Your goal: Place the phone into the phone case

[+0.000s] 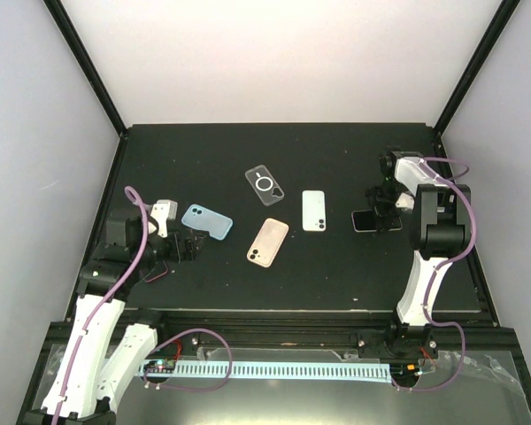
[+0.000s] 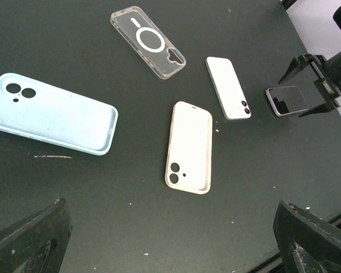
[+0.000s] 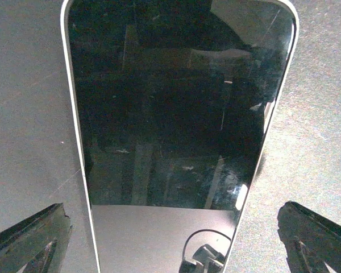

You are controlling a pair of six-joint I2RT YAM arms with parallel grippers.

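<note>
Right wrist view: right gripper spread wide, grasping nothing. Dark phone lay screen-up on the table between its fingers, touching neither.

Left gripper likewise released and empty. Beige case lay ahead of its fingers, hollow side up. Blue case lay ahead and to their left, clear case farther out, and white phone beyond the beige case, camera side up.

Hazards, as judged:
- The phone lay flat and thin, so closing fingers might ride over its edges or skid it along the table instead of lifting it.
- A hold on slim edges could let it tip or drop.
- With three cases on offer, a wrong size would jam or sit loose.
- An unheld case might slide away when the phone is pressed in.
- Camera holes set at the wrong end would block seating.

Count: phones, three. Cases, three. Grippers, two.
</note>
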